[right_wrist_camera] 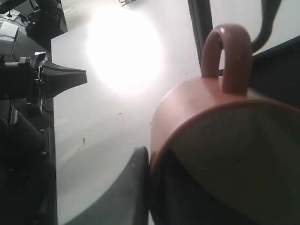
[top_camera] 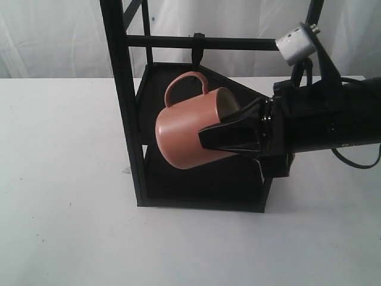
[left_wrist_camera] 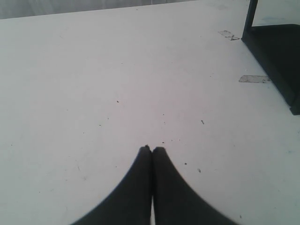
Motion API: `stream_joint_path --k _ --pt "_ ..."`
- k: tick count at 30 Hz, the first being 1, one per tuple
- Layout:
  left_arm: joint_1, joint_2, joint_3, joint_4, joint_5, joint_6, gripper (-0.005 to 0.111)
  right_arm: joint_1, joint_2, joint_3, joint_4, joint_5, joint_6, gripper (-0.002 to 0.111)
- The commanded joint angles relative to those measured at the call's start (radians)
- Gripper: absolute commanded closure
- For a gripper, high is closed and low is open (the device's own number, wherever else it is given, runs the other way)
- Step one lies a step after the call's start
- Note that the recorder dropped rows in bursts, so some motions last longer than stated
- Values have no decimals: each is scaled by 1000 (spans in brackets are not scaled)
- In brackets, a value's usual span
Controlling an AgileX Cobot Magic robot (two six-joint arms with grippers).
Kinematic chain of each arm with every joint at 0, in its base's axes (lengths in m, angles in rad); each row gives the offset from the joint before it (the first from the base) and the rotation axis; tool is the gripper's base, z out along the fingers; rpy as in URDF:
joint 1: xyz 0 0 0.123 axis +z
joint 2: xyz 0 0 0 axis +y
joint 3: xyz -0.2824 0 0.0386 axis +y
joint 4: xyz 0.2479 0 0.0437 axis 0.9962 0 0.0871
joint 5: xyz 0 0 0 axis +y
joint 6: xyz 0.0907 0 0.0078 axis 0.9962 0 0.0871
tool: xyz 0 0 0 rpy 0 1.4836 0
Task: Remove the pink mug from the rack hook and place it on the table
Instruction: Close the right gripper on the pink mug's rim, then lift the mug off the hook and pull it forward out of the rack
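Right tool (top_camera: pixel 217 128) pinching the pink mug (top_camera: pixel 187 134) by its rim, centre frame.
One finger outside the wall, one inside. We note the mug tilted, mouth right toward the tool, handle up, still hanging on the rack hook (top_camera: pixel 197 50). The bench (top_camera: pixel 59 179) lies below. Left tool (left_wrist_camera: pixel 152 150) pressed together, empty, farther off.
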Motion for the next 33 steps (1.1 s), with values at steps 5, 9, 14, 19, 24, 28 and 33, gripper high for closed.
stream_joint_path --k 5,9,14,19,24,28,33 --pt "-8 -4 1 -7 -1 1 107 0 0 1 16 88 -14 108" --pt "-8 -4 1 -7 -1 1 107 0 0 1 64 142 -15 108" --pt "-8 -4 1 -7 -1 1 107 0 0 -1 86 181 -15 108" --pt "-8 -4 1 -7 -1 1 107 15 -2 -1 102 181 -15 108" --pt "-8 -4 1 -7 -1 1 107 85 -2 -1 100 181 -15 108" --pt "-8 -4 1 -7 -1 1 107 258 -2 -1 1 158 -17 108" --pt "-8 -4 1 -7 -1 1 107 537 -2 -1 -395 -128 282 108"
